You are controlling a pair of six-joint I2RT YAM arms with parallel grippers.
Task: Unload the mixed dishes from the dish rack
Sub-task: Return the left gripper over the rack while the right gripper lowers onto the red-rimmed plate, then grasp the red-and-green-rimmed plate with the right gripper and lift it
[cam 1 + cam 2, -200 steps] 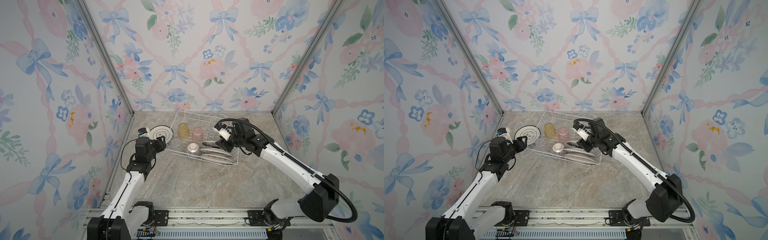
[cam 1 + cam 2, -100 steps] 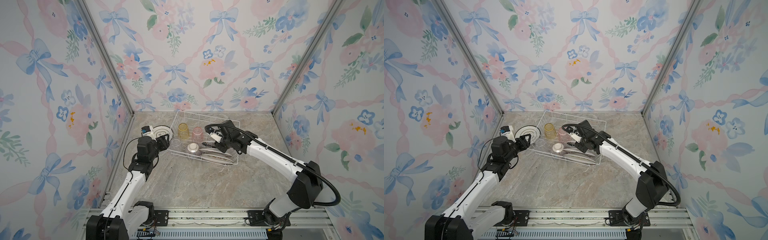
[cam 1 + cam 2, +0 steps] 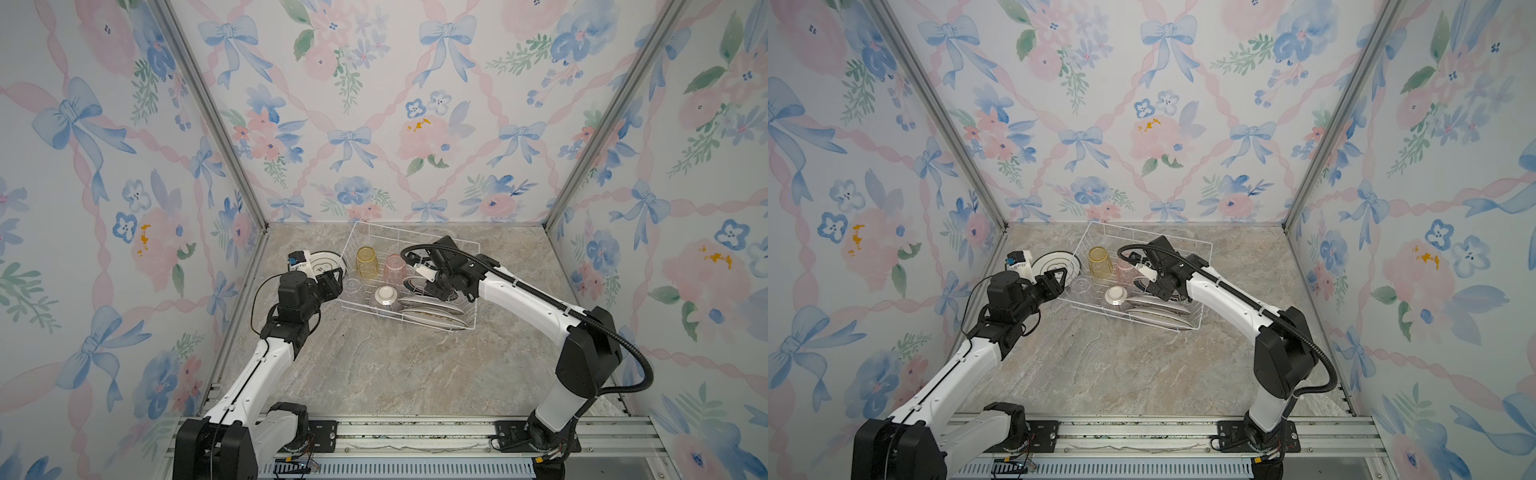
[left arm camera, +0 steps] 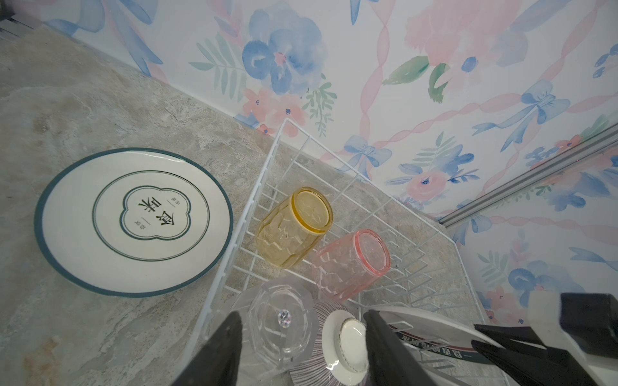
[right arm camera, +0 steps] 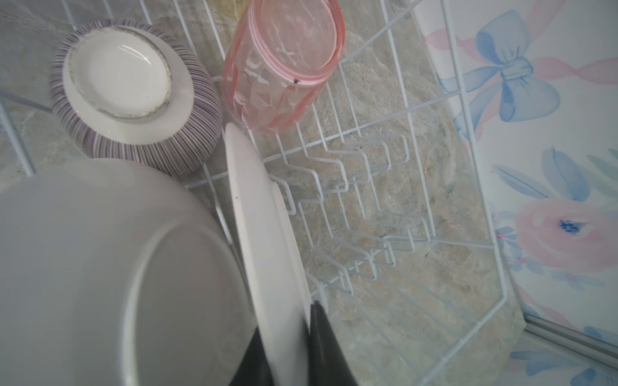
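Now, right gripper (image 5: 286, 317): clenched on the rim of an upright plate (image 5: 261, 217) in the dish rack (image 3: 399, 243).
Left gripper (image 4: 301, 314): released; clear tumbler (image 4: 281, 327) just ahead.
Handling (judged): plate stiff, glazed, slippery, breakable; hold the rim, lift straight.
Markings: green-rimmed plate (image 4: 133, 220) on desk (image 4: 83, 100) beside left gripper, Chinese characters; racked red lettering (image 4: 431, 347) unreadable.

A rack (image 3: 399, 239) of smooth white-coated wire sits on a matt, stone-look table (image 3: 395, 365). In the rack, a yellow tumbler (image 4: 294, 230), a pink tumbler (image 4: 347, 267) and a clear tumbler (image 4: 281, 324) are glossy, faceted and translucent. A bowl (image 5: 133, 100) there is ribbed with a rough unglazed foot ring, and an upright plate (image 5: 264, 234) is smooth white glaze. Beside the rack a green-rimmed plate (image 4: 133, 222) is glossy; behind the rack, walls (image 3: 374, 104) look like matt printed paper.
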